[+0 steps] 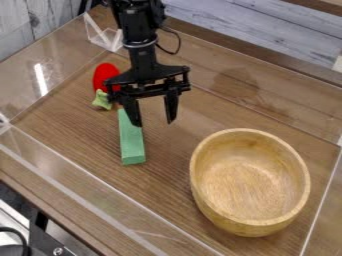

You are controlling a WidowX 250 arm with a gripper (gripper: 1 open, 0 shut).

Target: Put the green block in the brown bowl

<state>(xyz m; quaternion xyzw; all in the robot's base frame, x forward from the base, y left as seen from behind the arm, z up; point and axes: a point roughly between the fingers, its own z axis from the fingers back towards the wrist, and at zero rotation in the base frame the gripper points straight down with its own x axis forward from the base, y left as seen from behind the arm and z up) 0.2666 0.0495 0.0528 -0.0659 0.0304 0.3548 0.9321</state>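
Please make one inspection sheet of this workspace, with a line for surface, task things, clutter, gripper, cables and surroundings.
Surface: brown wooden table, lighter seam lines along it
Green block: lying flat, near the gripper, outside the bowl
Brown bowl: upright, nothing seen inside
Clutter: red toy with green part, behind the block
Gripper: open, fingers apart, nothing seen held
Cables: black cable looping beside the arm; another dark one at the lower left corner
Surroundings: pale wooden boards behind the table; metal and dark parts at lower left
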